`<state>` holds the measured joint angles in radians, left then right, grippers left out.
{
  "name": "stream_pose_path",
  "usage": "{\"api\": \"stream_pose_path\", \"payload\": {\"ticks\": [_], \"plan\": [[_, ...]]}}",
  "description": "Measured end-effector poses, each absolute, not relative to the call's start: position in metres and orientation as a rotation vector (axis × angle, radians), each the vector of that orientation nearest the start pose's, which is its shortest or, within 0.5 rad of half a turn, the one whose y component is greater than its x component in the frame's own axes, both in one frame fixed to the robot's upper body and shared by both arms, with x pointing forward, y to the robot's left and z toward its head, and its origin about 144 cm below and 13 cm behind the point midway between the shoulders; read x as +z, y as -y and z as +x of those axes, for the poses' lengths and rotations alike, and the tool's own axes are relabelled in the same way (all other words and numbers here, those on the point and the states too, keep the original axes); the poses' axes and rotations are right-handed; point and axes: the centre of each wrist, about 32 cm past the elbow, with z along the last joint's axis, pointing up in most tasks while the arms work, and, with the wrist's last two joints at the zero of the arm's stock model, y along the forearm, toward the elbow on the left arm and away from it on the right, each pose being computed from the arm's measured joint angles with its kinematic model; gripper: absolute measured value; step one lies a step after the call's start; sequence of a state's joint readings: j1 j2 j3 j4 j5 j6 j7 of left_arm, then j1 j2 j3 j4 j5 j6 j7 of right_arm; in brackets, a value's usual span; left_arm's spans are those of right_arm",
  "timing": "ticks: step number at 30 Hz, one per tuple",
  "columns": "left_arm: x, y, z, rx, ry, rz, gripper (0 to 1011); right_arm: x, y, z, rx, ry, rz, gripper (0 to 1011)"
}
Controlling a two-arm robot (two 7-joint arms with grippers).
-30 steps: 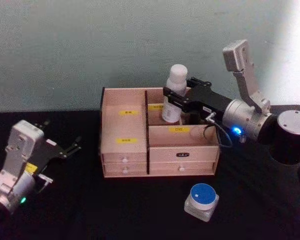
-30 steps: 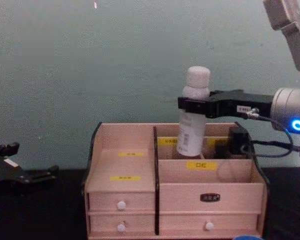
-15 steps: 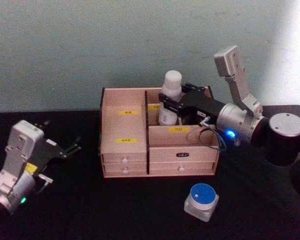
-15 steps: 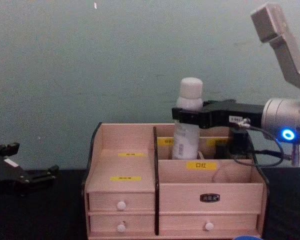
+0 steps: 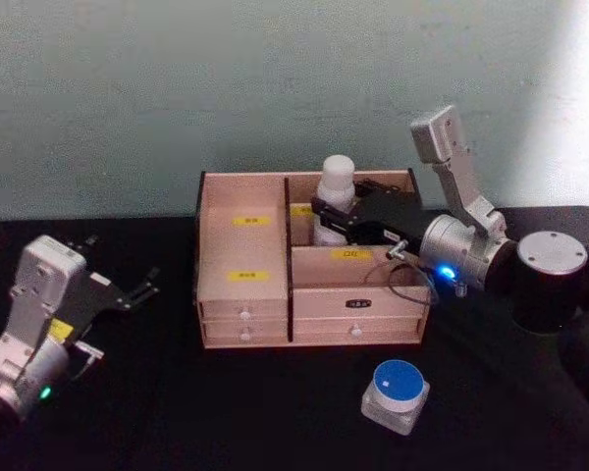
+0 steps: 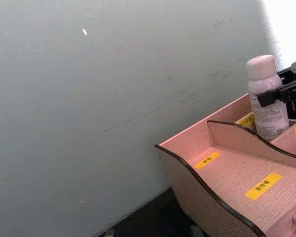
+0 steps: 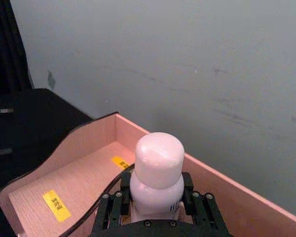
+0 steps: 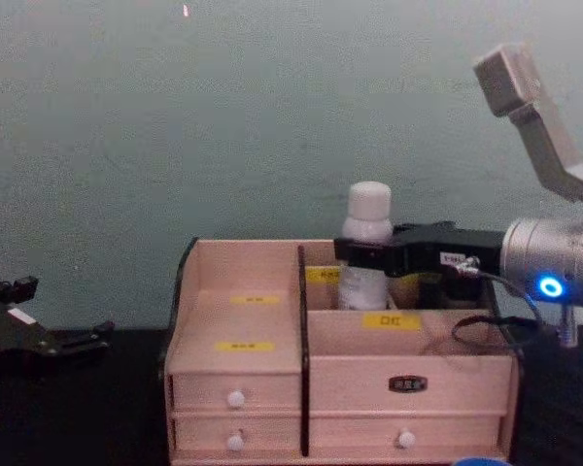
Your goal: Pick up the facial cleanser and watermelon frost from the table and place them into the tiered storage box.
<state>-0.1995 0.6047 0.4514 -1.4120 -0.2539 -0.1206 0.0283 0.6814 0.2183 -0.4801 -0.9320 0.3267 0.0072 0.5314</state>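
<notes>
Here the facial cleanser (image 5: 336, 184), a smooth white plastic bottle with a rounded cap, is being lowered upright into the rear compartment just right of the divider of the tiered storage box (image 5: 373, 291). The right gripper (image 5: 334, 216) reaches in from the right, its black fingers clamped on the bottle below the cap. The compartment's front wall hides the bottle's lower part, and a dark-edged divider rises just to its left. The box is pale pink-beige wood with visible grain, wavy dark rims, yellow labels and small white drawer knobs. A thin black cable (image 5: 412, 280) loops from the right arm over the box's front right section.

The watermelon frost (image 5: 398, 393), a squat pale container with a round blue lid, sits on the black cloth table (image 5: 226, 402) in front of the box's right end, well apart from both grippers. The left gripper (image 5: 118, 270) rests far to the left, fingers spread and holding nothing.
</notes>
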Motion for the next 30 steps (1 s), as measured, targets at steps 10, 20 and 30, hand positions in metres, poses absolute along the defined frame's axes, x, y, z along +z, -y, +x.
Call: {"api": "stream_pose_path", "payload": {"ticks": [10,20,30], "plan": [[1.1397,-0.3097,0.4886,1.248,0.285,0.305,1001,1.1896,0.2147,0.6281,-0.799,-0.005,-0.162,602],[1.1398,-0.3097,0.4886,1.248,0.285,0.304,1002,1.1886,0.2141,0.6282,-0.796,-0.004,-0.169,602],[1.1398,-0.3097,0.4886,1.248,0.285,0.304,1001,1.1892,0.2141,0.6283,-0.797,-0.005,-0.166,744]]}}
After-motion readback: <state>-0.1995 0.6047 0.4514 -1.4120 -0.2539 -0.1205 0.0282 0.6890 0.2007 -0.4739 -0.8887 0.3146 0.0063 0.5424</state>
